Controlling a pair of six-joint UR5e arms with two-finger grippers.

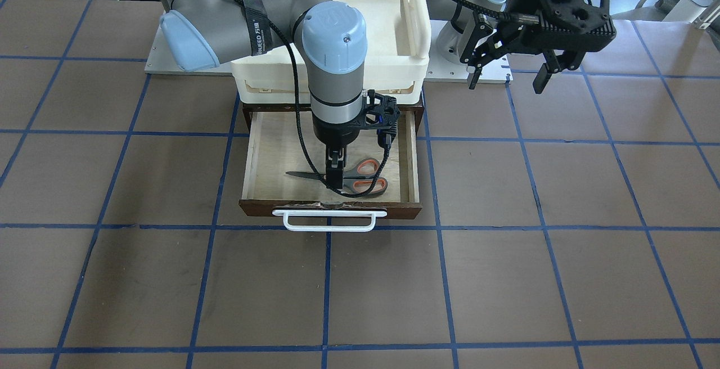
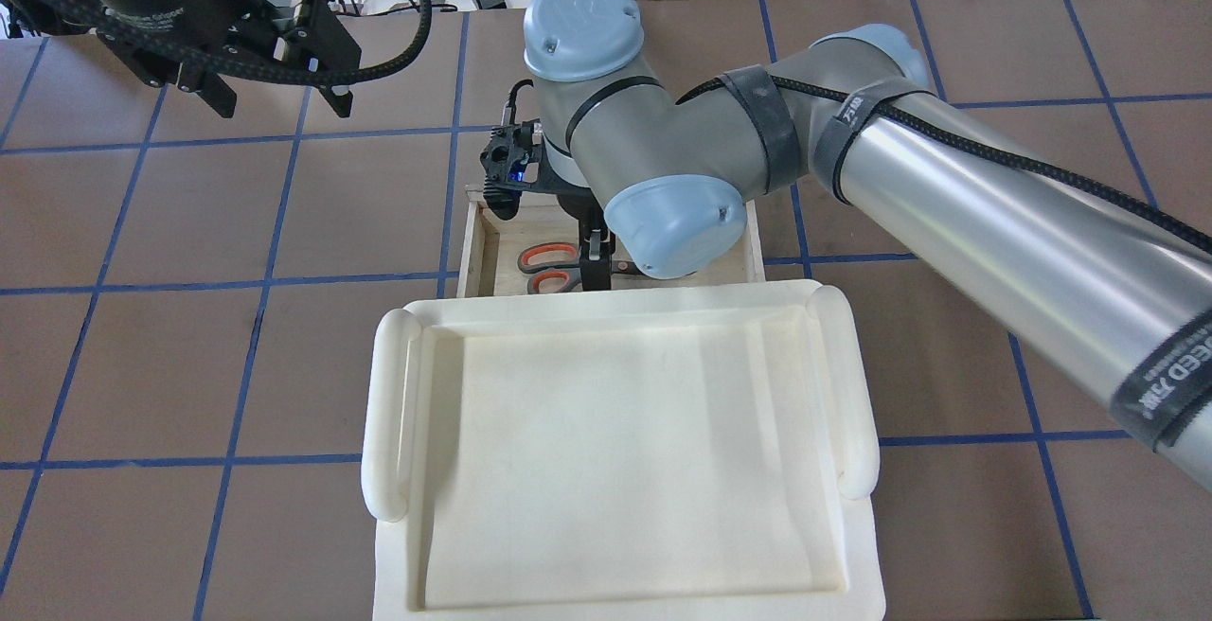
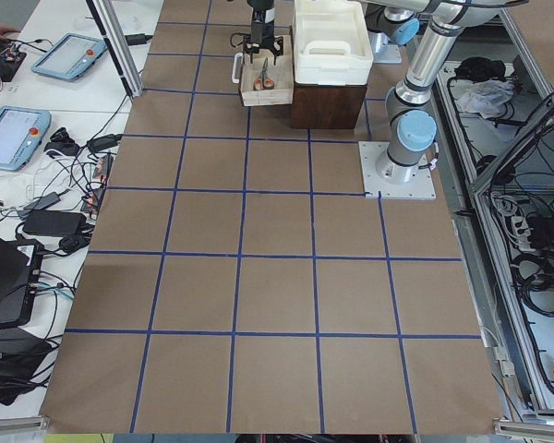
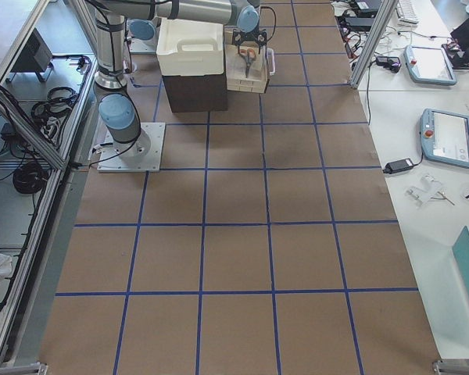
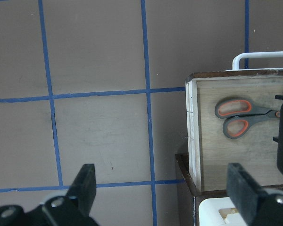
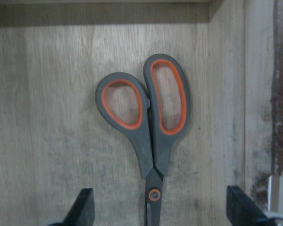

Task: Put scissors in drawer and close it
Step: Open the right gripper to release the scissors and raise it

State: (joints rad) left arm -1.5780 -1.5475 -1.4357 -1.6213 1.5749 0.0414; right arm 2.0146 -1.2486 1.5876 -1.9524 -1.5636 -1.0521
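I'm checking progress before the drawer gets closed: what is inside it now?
The scissors lie flat on the drawer floor, beneath the open right gripper. That arm and the white tray cover the drawer's rear, so that part is unseen.

Matt grey-and-orange plastic-handled scissors (image 6: 153, 141) lie on scuffed pale plywood in a dark-wood-fronted drawer (image 1: 270, 155) below a smooth white plastic tray (image 2: 393, 413).

We see a brown table (image 1: 562, 279) marked into squares with blue tape (image 1: 540, 226). On it stands a dark wooden cabinet (image 3: 327, 103) with its drawer (image 1: 414, 158) pulled open. White base plates (image 1: 495, 75) lie at either side of the cabinet.
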